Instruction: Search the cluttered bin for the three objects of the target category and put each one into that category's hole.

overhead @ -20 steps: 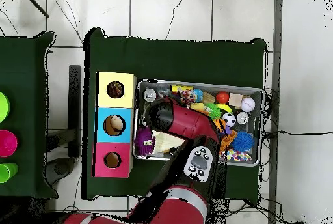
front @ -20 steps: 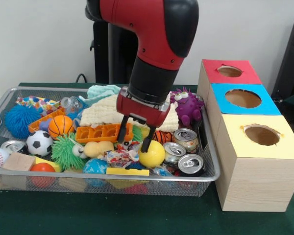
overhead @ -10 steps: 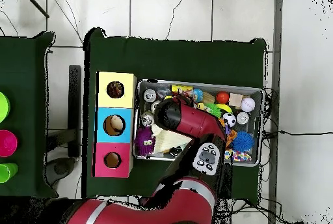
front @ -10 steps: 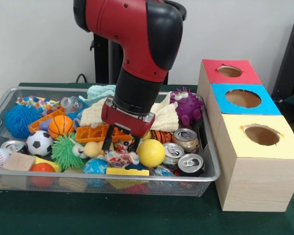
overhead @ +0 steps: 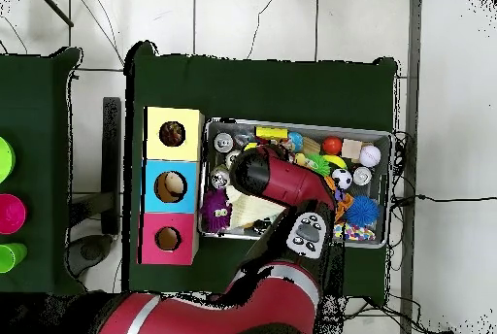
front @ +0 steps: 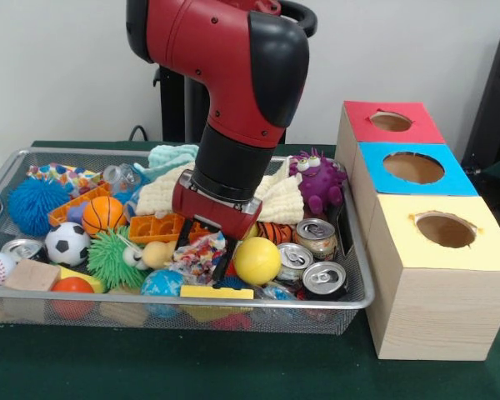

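The wire mesh bin (front: 0, 179) is full of toys, balls and cans; it also shows in the overhead view (overhead: 390, 184). My gripper (front: 204, 252) is low in the bin's middle, its fingers open around a crumpled multicoloured wrapper (front: 200, 255), which is bunched up between them. A second wrapper, white with coloured polka dots (front: 62, 176), lies at the bin's back left corner and shows in the overhead view (overhead: 355, 234). In the overhead view the arm (overhead: 277, 177) hides the gripper. No third wrapper can be picked out.
Three wooden boxes stand right of the bin, with yellow (front: 446, 230), blue (front: 412, 167) and red (front: 391, 122) holed tops. Next to the gripper are a yellow ball (front: 257, 260), an orange tray (front: 157, 227), a cream cloth (front: 283, 200), cans (front: 324, 280) and a purple monster (front: 321, 182).
The gripper moved left and down into the clutter, and its fingers came around the multicoloured wrapper, which now stands bunched higher between them.
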{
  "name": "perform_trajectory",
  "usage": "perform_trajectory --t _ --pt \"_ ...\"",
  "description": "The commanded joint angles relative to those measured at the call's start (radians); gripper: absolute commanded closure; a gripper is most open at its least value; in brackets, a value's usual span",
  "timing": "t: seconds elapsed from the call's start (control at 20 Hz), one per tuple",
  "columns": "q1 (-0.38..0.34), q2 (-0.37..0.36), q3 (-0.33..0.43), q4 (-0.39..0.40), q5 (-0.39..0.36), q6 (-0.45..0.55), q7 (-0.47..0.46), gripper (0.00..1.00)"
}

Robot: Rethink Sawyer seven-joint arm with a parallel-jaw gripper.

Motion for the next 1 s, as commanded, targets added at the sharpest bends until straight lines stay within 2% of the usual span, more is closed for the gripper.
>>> perform_trajectory --t 0.05,0.25,0.3,0.8,1.0 --pt "-0.014 0.031 0.057 -0.018 0.025 -0.066 0.208 0.00" --pt "-0.024 0.021 0.079 -0.008 0.004 -0.082 0.187 0.00" --pt "-0.026 0.018 0.084 -0.005 0.000 -0.084 0.183 1.00" --pt "-0.034 0.011 0.097 0.016 -0.003 -0.100 0.183 1.00" --pt "-0.008 0.011 0.066 0.022 0.030 -0.082 0.222 1.00"
